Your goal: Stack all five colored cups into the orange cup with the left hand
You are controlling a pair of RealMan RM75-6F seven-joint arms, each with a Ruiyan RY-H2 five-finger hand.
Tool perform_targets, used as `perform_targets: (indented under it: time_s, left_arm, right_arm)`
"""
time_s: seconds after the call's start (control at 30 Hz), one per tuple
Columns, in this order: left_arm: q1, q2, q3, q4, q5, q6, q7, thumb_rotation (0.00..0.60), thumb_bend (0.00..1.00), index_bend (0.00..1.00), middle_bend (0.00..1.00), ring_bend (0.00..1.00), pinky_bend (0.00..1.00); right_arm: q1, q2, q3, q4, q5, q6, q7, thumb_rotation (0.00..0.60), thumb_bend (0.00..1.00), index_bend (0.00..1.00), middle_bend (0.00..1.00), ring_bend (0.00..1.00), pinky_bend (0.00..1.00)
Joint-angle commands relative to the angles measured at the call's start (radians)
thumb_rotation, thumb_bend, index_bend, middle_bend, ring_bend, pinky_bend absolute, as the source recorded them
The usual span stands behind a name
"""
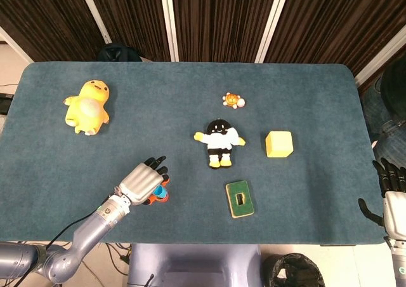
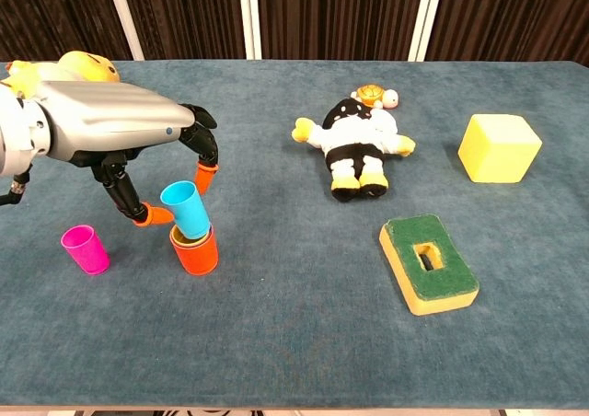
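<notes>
The orange cup stands near the table's front left with a yellow cup nested in it. My left hand hovers over it and pinches the blue cup between the thumb and a finger. The blue cup is tilted, and its base dips into the nested cups. A pink cup stands alone to the left. In the head view the blue cup and the orange cup's rim show beside the left hand. My right hand hangs beyond the table's right edge, fingers apart, holding nothing.
A yellow duck plush lies at the far left. A black-and-white plush, a small orange toy, a yellow cube and a green sponge block lie to the right of the cups.
</notes>
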Motion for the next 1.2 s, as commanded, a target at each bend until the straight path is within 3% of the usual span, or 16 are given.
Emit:
perform_targets:
  time_s: [0.03,0.17,0.33,0.57,0.67,0.8,0.97,1.2]
  left_arm:
    - [-0.001,0.001,0.002,0.0,-0.001,-0.002,0.0,0.6,0.31,0.49,0.25,0.0,0.16]
    - [-0.007,0.001,0.007,0.001,-0.007,-0.004,0.01,0.6,0.3,0.46,0.25,0.0,0.16]
    - [-0.016,-0.004,0.017,0.008,-0.023,0.0,0.04,0.6,0.25,0.31,0.23,0.0,0.16]
    - [-0.031,-0.015,0.024,0.004,-0.076,0.011,0.084,0.6,0.23,0.2,0.21,0.0,0.15]
    - [-0.029,-0.011,0.016,-0.008,-0.075,0.016,0.069,0.6,0.23,0.21,0.21,0.0,0.15]
    - [0.009,0.02,0.017,-0.038,-0.01,0.046,-0.001,0.6,0.23,0.3,0.21,0.0,0.15]
    - [0.105,0.078,0.072,-0.026,0.103,0.095,-0.121,0.6,0.23,0.33,0.21,0.0,0.15]
    - [0.184,0.141,0.141,0.032,0.188,0.083,-0.233,0.6,0.23,0.32,0.21,0.0,0.15]
  right_arm:
    - [0.0,0.0,0.0,0.001,0.001,-0.001,0.001,0.6,0.37,0.07,0.04,0.07,0.04]
    - [-0.001,0.001,0.0,-0.001,0.001,-0.001,0.001,0.6,0.37,0.07,0.04,0.07,0.04]
    - [-0.002,0.002,0.0,-0.001,0.001,0.002,0.003,0.6,0.37,0.07,0.04,0.07,0.04]
    - [-0.002,0.004,0.001,-0.002,0.002,0.003,0.005,0.6,0.37,0.07,0.04,0.07,0.04]
    - [-0.003,0.004,0.002,-0.002,0.001,0.004,0.006,0.6,0.37,0.07,0.04,0.07,0.04]
    - [-0.003,0.005,0.001,-0.002,-0.001,0.004,0.008,0.6,0.37,0.07,0.04,0.07,0.04]
    - [-0.004,0.005,0.0,-0.002,-0.004,0.007,0.011,0.6,0.37,0.07,0.04,0.07,0.04]
    - [-0.002,0.003,-0.001,-0.006,-0.005,0.005,0.004,0.6,0.37,0.07,0.04,0.07,0.04]
